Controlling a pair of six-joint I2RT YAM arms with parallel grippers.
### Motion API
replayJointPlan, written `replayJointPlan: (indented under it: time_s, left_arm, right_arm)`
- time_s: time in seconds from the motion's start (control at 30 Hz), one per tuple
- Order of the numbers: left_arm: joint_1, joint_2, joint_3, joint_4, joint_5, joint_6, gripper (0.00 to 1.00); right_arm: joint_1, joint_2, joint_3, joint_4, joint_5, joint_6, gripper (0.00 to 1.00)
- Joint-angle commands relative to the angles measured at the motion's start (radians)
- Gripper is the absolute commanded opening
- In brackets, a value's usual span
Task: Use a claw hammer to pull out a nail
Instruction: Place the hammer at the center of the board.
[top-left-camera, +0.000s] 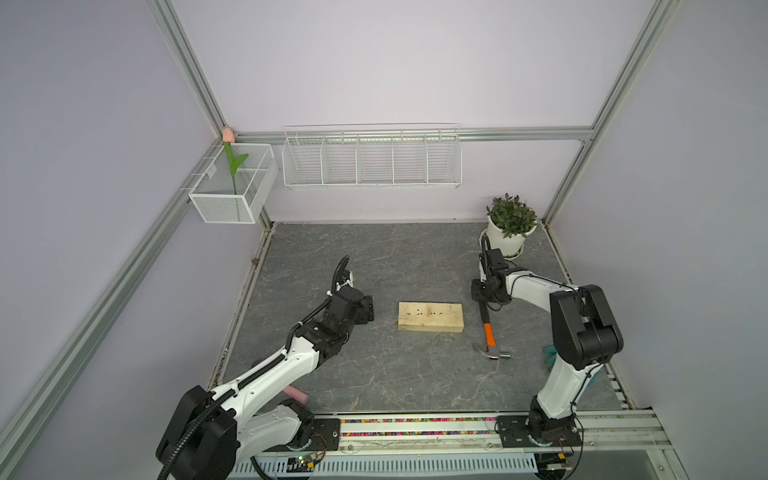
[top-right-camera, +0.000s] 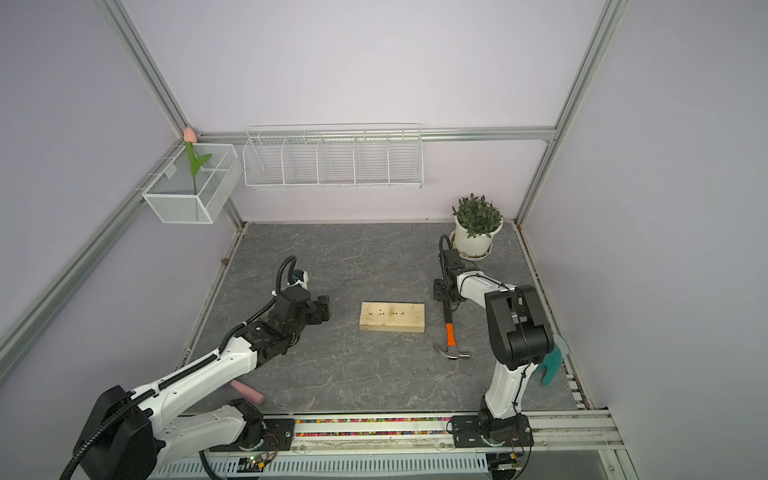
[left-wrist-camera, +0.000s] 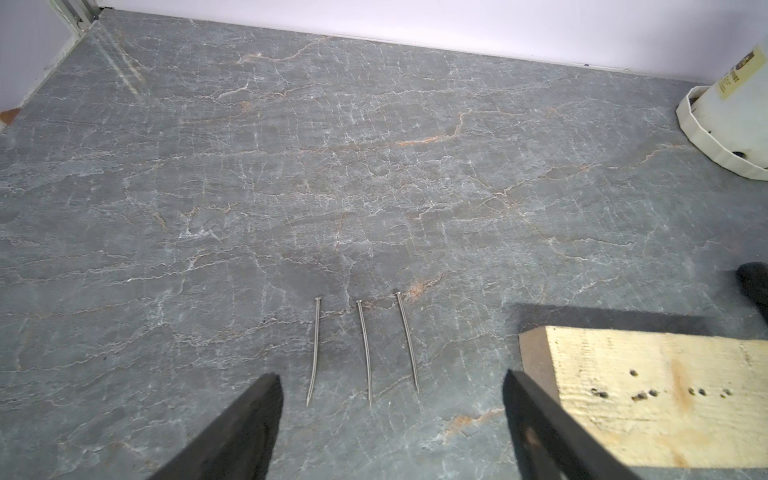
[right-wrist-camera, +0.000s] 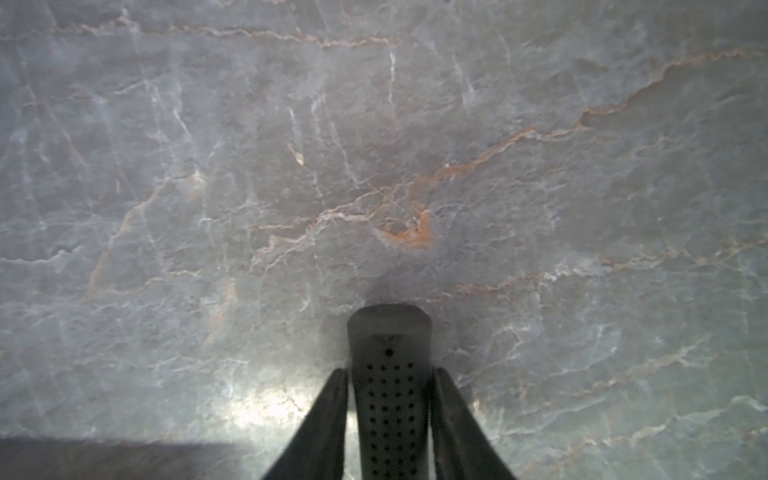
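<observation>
1. The right gripper (right-wrist-camera: 388, 372) is clamping the hammer (top-left-camera: 489, 334) by its handle end
2. The hammer is lying at three o'clock from the wood block (top-left-camera: 431, 316), head pointing six
3. The left gripper (left-wrist-camera: 390, 374) is hanging wide open over three nails (left-wrist-camera: 368, 353)

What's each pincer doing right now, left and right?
Left pincer: open, holding nothing.
Right pincer: closed on the claw hammer, gripping near the end of its handle.

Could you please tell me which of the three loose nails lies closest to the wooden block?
The outer nail on the side of the wooden block; the middle nail and the other outer nail lie beyond it.
</observation>
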Motion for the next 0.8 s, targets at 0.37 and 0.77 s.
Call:
replayJointPlan:
  time_s: [0.37, 0.77]
  left_arm:
    - [0.012, -0.057, -0.027, 0.029, -0.056, 0.005, 0.87]
    - [0.107, -0.124, -0.095, 0.083, -0.264, 0.023, 1.0]
  right_arm:
    - [0.001, -0.055, -0.008, 0.04, 0.011, -0.022, 0.42]
    - [0.0, -0.408, -0.271, 0.327, 0.123, -0.061, 0.91]
